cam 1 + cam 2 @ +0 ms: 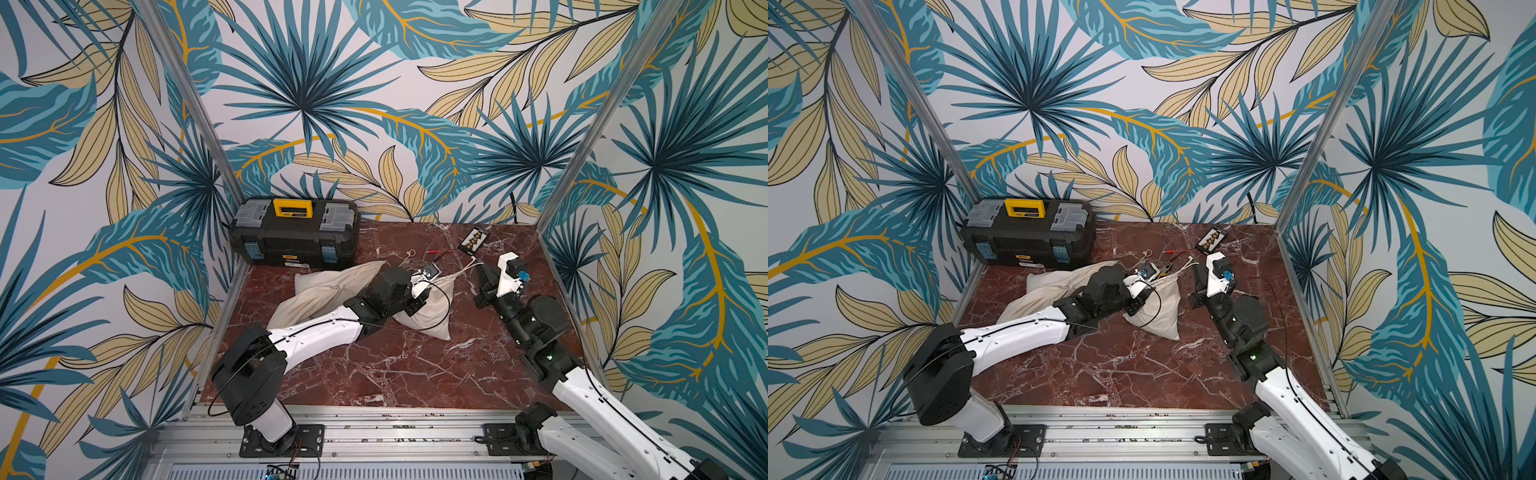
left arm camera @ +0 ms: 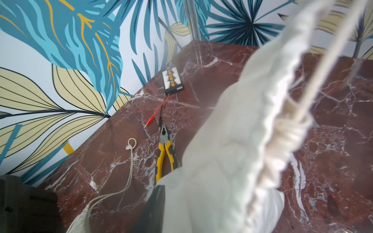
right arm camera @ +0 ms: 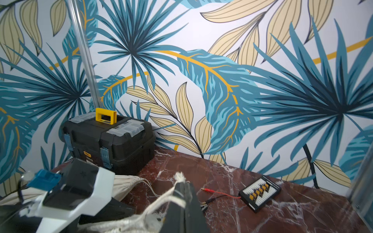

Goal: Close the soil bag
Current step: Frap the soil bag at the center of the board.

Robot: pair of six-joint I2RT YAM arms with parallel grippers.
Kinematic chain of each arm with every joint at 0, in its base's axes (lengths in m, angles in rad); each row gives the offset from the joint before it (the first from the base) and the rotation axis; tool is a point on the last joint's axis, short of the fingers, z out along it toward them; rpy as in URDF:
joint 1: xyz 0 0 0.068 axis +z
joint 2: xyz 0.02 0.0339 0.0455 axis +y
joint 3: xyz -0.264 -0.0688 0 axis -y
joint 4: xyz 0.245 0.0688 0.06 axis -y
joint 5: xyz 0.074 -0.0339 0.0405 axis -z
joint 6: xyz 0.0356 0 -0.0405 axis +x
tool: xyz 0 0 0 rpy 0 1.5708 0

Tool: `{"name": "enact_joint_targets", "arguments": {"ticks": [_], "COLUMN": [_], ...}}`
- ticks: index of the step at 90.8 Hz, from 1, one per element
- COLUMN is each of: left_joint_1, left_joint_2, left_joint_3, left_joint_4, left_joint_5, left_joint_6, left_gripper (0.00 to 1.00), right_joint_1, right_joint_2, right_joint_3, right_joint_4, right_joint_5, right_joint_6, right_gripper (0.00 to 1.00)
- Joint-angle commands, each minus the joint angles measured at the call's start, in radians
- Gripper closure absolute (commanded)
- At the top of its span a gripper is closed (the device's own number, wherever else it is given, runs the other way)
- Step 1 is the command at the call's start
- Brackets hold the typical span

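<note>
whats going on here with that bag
Two robot arms are working on a cream cloth soil bag lying on the marble table. The right claw is shut on one drawstring cord running from the bag's neck. The left claw sits at the neck, its grip unclear. A second cord lies loose on the table.

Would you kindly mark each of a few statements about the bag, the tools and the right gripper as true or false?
1. The toolbox is closed. True.
2. The right gripper is shut on the drawstring. True.
3. The pliers lie on top of the toolbox. False: they lie on the table, beside the soil bag.
4. The soil bag stands upright. False: it lies slumped on the table.
</note>
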State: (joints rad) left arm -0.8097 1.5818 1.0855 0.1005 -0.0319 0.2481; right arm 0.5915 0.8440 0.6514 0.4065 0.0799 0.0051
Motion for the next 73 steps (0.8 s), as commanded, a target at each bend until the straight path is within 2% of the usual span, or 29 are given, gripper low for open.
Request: {"name": "enact_joint_targets", "arguments": {"ticks": [1,11,18,43,64,67,73], "left_joint_1": [0.006,0.006,-0.003,-0.049,-0.067,-0.068,-0.067], "left_joint_2": [-0.092,-0.128,-0.125,-0.091,0.012,0.025,0.049], "left_joint_3": [0.018,0.027,0.073,0.182,0.3,0.308,0.32], "left_joint_4": [0.023,0.074,0.059,0.06,0.0,-0.007,-0.017], "left_joint_5": [0.068,0.137,0.142,0.216,0.234,0.219,0.159], "left_joint_6": [-0.017,-0.025,-0.026,-0.001,0.005,0.005,0.001], "left_gripper": [0.48,0.36,0.29,0.25,0.42,0.48,0.67], "right_joint_1": [-0.002,0.003,0.006,0.018,0.023,0.024,0.024], "right_joint_2": [0.035,0.072,0.087,0.083,0.069,0.068,0.063], "right_joint_3": [0.099,0.171,0.201,0.246,0.274,0.278,0.289], "right_joint_4": [-0.039,-0.081,-0.103,-0.152,-0.22,-0.227,-0.253], "right_joint_5": [-0.096,-0.12,-0.142,-0.19,-0.198,-0.197,-0.184], "right_joint_6": [-0.021,-0.037,-0.038,-0.039,-0.04,-0.043,-0.047], "right_gripper": [1.0,1.0,1.0,1.0,1.0,1.0,1.0]}}
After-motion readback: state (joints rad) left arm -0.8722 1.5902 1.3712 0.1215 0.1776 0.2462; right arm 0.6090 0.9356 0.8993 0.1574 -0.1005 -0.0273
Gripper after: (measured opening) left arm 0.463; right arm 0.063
